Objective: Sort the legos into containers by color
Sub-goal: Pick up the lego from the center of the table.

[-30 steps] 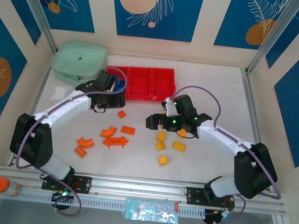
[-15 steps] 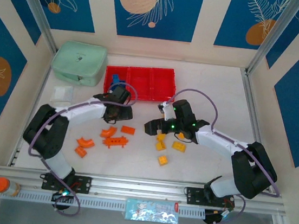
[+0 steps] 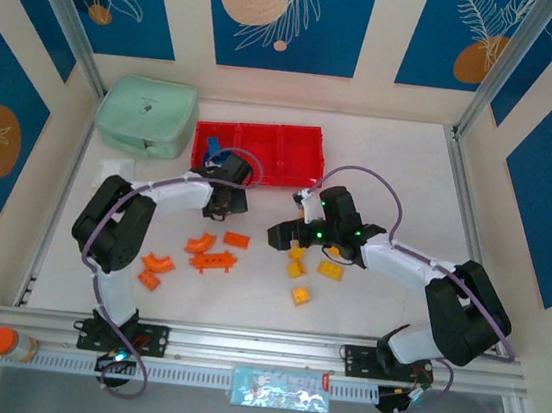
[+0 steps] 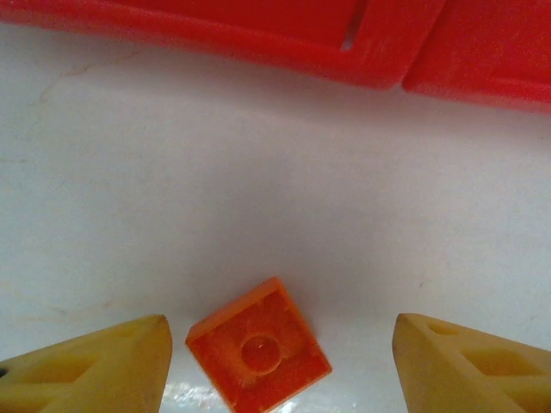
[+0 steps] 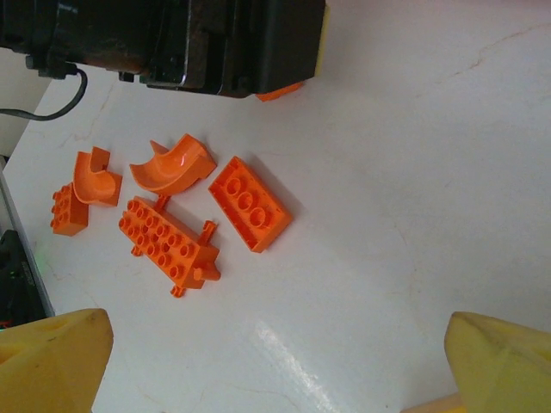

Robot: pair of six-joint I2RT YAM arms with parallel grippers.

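Observation:
The red containers [image 3: 260, 151] stand in a row at the back, and a blue lego [image 3: 213, 145] lies in the left one. My left gripper [image 3: 227, 201] hovers just in front of them, open. A small orange one-stud lego [image 4: 258, 353] lies flat on the table between its yellow fingertips [image 4: 95, 370], nearer the left one and untouched. The containers' rim [image 4: 258, 34] runs along the top of the left wrist view. My right gripper [image 3: 283, 235] stands open at mid-table with only bare table between its fingers [image 5: 52, 361]. Yellow legos [image 3: 331, 269] lie under and beside it.
Orange legos lie left of centre: a flat brick [image 5: 250, 204], a long studded piece [image 5: 168, 245] and curved pieces [image 5: 172, 163]. A mint green pouch [image 3: 146, 115] sits at the back left, with a clear packet [image 3: 114, 169] in front of it.
My left gripper has come away from above the left container and moved right and down, over the small orange lego. The right arm has barely shifted.

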